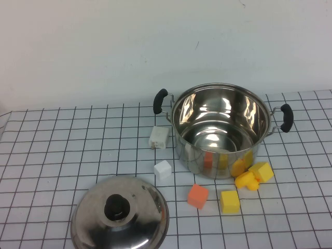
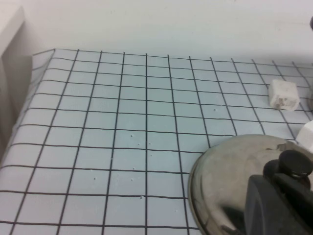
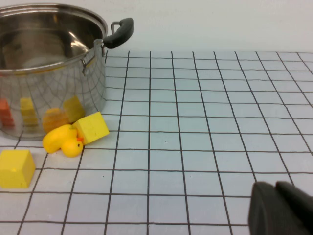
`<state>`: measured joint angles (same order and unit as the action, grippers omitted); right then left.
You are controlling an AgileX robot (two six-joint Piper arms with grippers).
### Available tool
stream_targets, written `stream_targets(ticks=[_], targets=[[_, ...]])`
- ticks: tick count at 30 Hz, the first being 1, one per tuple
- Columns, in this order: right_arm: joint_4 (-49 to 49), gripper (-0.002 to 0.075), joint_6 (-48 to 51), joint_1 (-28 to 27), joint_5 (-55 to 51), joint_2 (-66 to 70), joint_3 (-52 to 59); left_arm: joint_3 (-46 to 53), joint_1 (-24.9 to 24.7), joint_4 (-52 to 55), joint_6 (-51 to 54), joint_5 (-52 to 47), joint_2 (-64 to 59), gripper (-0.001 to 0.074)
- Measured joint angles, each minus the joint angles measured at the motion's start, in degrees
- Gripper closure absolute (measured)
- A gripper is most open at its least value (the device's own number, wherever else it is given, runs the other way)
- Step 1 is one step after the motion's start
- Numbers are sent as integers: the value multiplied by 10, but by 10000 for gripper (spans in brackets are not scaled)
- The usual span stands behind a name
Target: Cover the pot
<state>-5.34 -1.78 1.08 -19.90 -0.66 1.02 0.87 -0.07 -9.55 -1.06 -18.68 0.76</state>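
The pot is a shiny steel pot with two black side handles, standing open and upright at the back right of the table. It also shows in the right wrist view. The domed steel lid with a black knob lies on the table at the front left, apart from the pot. It also shows in the left wrist view. My left gripper is shut and empty, raised in front of the lid. My right gripper is shut and empty, over bare table to the right of the pot. Neither gripper shows in the high view.
Two white blocks lie left of the pot. An orange cube, a yellow cube, a yellow block and a yellow duck lie in front of it. The checked table meets a white wall behind.
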Motion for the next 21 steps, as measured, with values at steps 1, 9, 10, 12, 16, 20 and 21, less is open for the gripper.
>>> stream_targets(ticks=[1, 9, 10, 12, 16, 20, 21], targets=[[0, 717, 0, 0, 0, 0, 0, 0, 0, 0, 0, 0, 0, 737], [0, 717, 0, 0, 0, 0, 0, 0, 0, -11, -9, -1, 0, 737], [0, 717, 0, 0, 0, 0, 0, 0, 0, -13, -10, -1, 0, 738], [0, 717, 0, 0, 0, 0, 0, 0, 0, -17, -11, -2, 0, 738], [0, 717, 0, 0, 0, 0, 0, 0, 0, -21, -13, -2, 0, 738], [0, 717, 0, 0, 0, 0, 0, 0, 0, -21, -14, -2, 0, 737], [0, 717, 0, 0, 0, 0, 0, 0, 0, -21, -14, -2, 0, 737]])
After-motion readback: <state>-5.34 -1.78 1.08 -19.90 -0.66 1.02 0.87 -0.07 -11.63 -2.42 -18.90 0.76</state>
